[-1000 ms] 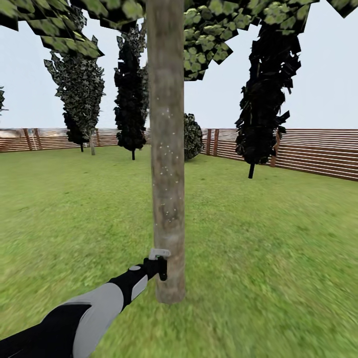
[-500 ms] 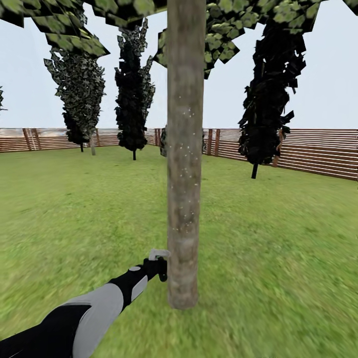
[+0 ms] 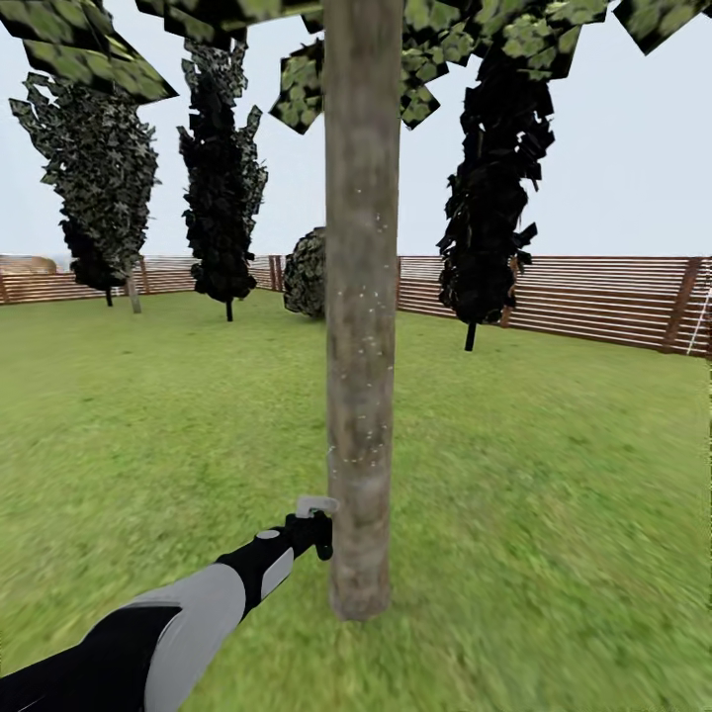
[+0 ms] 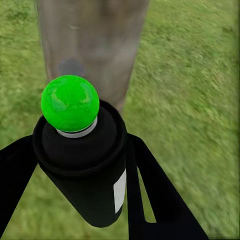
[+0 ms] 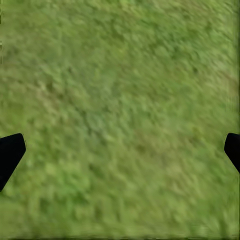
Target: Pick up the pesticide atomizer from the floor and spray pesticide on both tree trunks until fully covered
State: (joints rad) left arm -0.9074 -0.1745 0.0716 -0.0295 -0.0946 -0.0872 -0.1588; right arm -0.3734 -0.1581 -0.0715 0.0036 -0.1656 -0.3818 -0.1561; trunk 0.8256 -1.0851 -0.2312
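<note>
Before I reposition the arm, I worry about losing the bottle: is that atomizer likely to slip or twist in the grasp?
Probably secure: the left tool grips the pesticide atomizer on both flanks of its dark body. Its smooth, round body could still rotate between the fingers if bumped against the tree trunk. It looks rigid and small, likely light.

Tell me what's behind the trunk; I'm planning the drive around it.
Behind the trunk: lawn, a round bush beside it, and the fence. Whatever sits directly behind it is hidden.

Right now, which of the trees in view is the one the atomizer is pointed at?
The closest one: the thick bare grey-brown tree trunk flecked with white specks, right beside the left tool holding the pesticide atomizer. The dark columnar trees stand far back by the fence.
</note>
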